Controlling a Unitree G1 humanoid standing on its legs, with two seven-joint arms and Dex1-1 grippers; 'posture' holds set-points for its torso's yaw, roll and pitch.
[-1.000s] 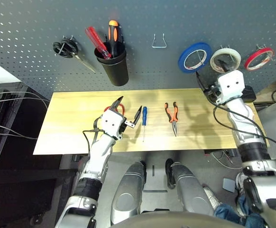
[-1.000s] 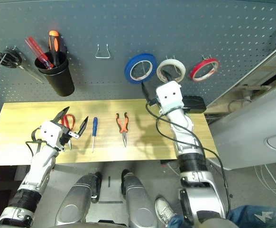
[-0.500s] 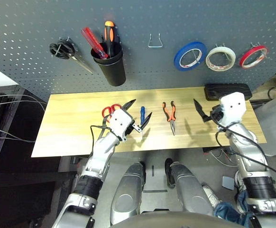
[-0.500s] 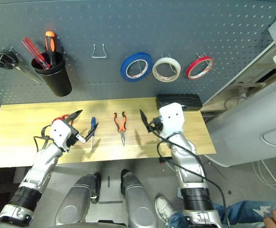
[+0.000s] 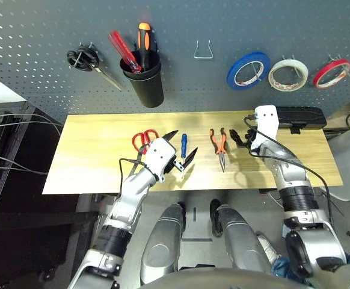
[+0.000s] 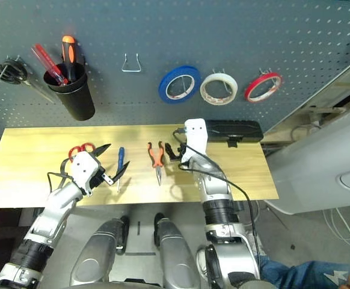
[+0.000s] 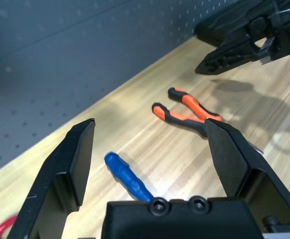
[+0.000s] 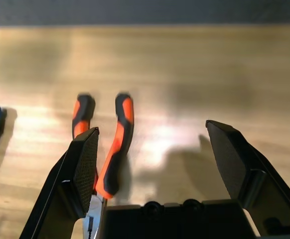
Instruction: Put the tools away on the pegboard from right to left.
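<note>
The blue tape roll (image 5: 248, 70) hangs on the dark grey pegboard (image 5: 36, 30). On the wooden table (image 5: 91, 168) lie the red-handled scissors (image 5: 144, 139), the blue-handled screwdriver (image 5: 183, 146) and the orange-and-black pliers (image 5: 219, 146). My left gripper (image 5: 180, 148) is open well above the table, straddling the screwdriver (image 7: 127, 177). My right gripper (image 5: 238, 139) is open and low, just right of the pliers (image 8: 116, 144), pointing toward them. Neither gripper holds anything.
A white tape roll (image 5: 287, 74) and a red one (image 5: 334, 72) hang right of the blue roll. A bare metal hook (image 5: 203, 51) sits mid-board. The black cup (image 5: 145, 84) holds two screwdrivers; black-handled scissors (image 5: 88, 63) hang left. A black box (image 5: 295, 116) lies at the table's back right.
My right arm came down from the tape rolls on the pegboard to the table beside the pliers. My left gripper moved right from the scissors to the screwdriver.
</note>
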